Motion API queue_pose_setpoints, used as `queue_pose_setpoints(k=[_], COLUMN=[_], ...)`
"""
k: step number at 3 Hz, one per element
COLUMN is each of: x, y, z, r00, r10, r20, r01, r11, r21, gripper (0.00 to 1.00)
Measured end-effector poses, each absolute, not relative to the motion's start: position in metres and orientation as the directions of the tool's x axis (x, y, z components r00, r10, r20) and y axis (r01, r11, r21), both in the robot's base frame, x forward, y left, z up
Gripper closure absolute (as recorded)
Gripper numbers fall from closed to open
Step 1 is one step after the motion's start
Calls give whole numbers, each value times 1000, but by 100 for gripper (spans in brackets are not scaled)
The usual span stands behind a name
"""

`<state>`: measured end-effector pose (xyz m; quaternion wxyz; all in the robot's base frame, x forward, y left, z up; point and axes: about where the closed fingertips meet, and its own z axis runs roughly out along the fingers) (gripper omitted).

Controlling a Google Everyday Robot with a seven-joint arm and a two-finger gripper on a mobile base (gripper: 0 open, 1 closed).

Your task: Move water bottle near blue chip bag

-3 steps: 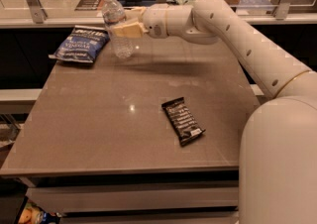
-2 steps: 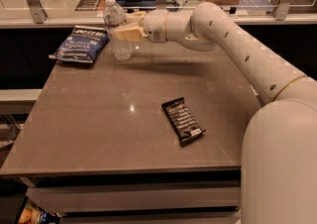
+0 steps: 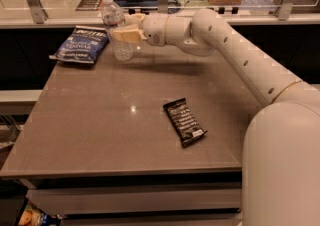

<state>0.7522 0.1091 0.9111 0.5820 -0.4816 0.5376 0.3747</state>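
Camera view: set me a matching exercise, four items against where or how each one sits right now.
1 water bottle
2 blue chip bag
3 black snack bar wrapper
4 gripper

A lying flat near the middle of the table
B opening around the bottle, at the far side
C lying flat at the far-left corner
D upright, just right of the bag

Pairs: 1-D, 2-C, 3-A, 4-B

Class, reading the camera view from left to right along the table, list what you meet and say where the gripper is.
blue chip bag → water bottle, with the gripper opening around its middle → black snack bar wrapper
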Motion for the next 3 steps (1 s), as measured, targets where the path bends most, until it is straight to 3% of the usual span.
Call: queue_pose_setpoints(k=[3], x=[752], y=[110], z=[911], r00=[141], r10=[-81], r20=[-987], r01=[-954], r11=[255], r21=[-158], gripper=[12])
